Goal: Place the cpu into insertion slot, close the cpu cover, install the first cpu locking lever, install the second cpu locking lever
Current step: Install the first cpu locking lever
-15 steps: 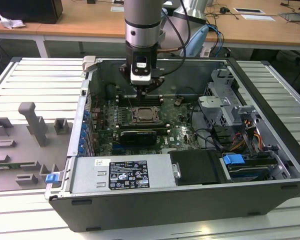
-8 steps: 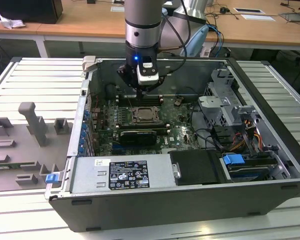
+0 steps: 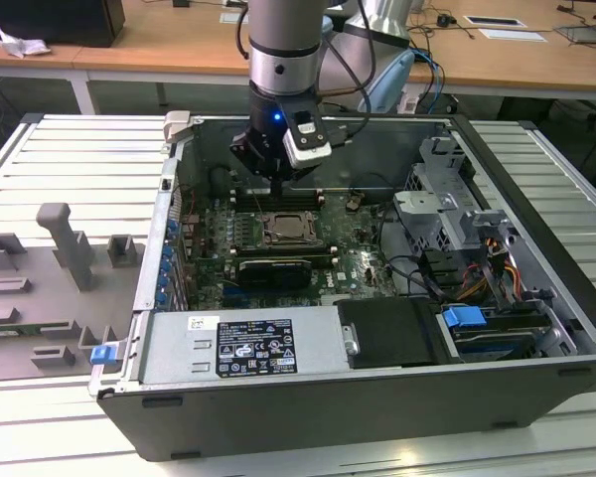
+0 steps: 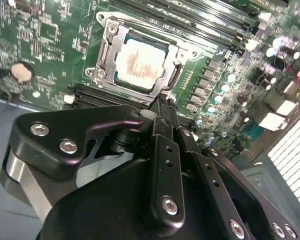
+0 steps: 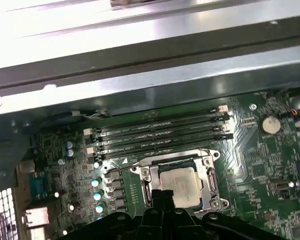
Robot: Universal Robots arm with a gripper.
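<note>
1. Step in hand, by judgement: lever locking. Chip (image 4: 139, 62) already seated in the socket (image 3: 268, 231) on the green circuit board (image 5: 260, 165). Cover (image 5: 206, 175) flat over it, chip top visible through the window.
2. End effector (image 4: 162, 101): fingers pressed together, gripping nothing, tip poised just beside the socket edge.
3. Lever (image 5: 121, 165): thin bent wire at the socket corner, between socket and memory sticks (image 5: 160, 132). Latched or free: cannot tell.
4. Next move, by judgement: calls for fine tip contact on the narrow wire, then a push down and under its catch, with no load on the chip.
5. Materials:
   - Chip top: flat, square, dull silver-grey metal, faintly stained.
   - Cover: thin bright stamped metal.
   - End effector: matt black with round screw heads.
   - Memory sticks: long, narrow, black.
</note>
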